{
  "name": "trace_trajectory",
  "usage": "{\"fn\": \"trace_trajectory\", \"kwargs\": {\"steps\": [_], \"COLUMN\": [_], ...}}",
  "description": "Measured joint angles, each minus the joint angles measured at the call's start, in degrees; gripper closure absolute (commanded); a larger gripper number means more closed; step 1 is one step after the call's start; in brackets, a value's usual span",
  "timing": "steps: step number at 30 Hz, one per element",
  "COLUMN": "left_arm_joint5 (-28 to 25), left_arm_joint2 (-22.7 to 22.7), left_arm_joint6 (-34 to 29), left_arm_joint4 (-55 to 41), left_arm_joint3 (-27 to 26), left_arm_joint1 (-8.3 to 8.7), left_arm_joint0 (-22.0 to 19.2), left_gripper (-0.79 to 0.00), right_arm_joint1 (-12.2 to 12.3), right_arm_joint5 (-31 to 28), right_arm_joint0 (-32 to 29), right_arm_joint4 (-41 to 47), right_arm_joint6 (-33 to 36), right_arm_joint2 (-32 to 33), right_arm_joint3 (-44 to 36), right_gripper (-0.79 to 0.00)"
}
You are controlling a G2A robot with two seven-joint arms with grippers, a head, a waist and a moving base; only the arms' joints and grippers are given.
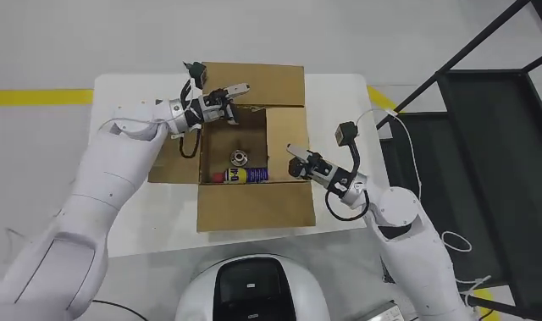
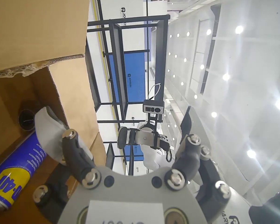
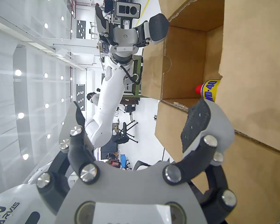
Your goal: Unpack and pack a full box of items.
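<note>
Open cardboard box on white table, flaps out. Spray can flat on box floor by near wall, small dark round item just beside it. Left gripper released, empty, at far rim; right gripper released, empty, over right flap

The spray can is mostly hidden behind a wall of the box in the right wrist view, with only its red cap and a strip of label showing. In the left wrist view the picture's edge cuts off its cap end. A dark round thing near it in the box is too dim to identify.
</note>
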Motion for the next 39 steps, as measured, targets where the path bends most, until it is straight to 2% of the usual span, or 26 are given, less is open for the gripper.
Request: {"fn": "trace_trajectory", "kwargs": {"steps": [9,14,18,22,27,31,35,39], "left_arm_joint5": [0.3,3.5,5.1,5.3,3.4,1.1,-0.2,-3.1], "left_arm_joint2": [0.0,2.3,6.6,10.9,13.5,13.7,12.5,10.5], "left_arm_joint6": [0.2,3.4,6.6,10.7,13.9,14.2,10.7,6.8], "left_arm_joint4": [0.1,5.0,9.9,14.0,14.9,11.9,5.0,-1.3], "left_arm_joint3": [-0.3,-4.2,-4.8,-1.5,4.3,8.2,12.0,13.6], "left_arm_joint1": [0.02,-0.65,-2.55,-5.24,-8.22,-10.33,-12.30,-13.50], "left_arm_joint0": [0.2,1.1,0.7,-0.8,-2.3,-2.4,-2.7,-3.5], "left_gripper": [-0.785,-0.785,-0.785,-0.785,-0.785,-0.785,-0.785,-0.785], "right_arm_joint1": [0.0,-0.1,0.0,0.1,0.1,0.1,0.0,0.1], "right_arm_joint5": [0.0,0.6,1.3,2.1,2.1,2.6,3.0,3.6], "right_arm_joint0": [0.2,2.0,2.4,2.2,1.7,1.9,2.8,3.4], "right_arm_joint4": [-0.3,-0.2,-0.5,-1.1,-0.8,-0.8,-0.4,-1.1], "right_arm_joint6": [-0.4,0.3,-0.1,-0.2,-0.2,0.5,1.4,3.0], "right_arm_joint2": [-0.5,-2.4,-3.2,-3.8,-4.8,-6.4,-8.2,-10.0], "right_arm_joint3": [0.0,1.1,1.6,1.5,1.3,1.5,2.1,1.0], "right_gripper": [-0.785,-0.785,-0.785,-0.785,-0.785,-0.785,-0.785,-0.785]}}
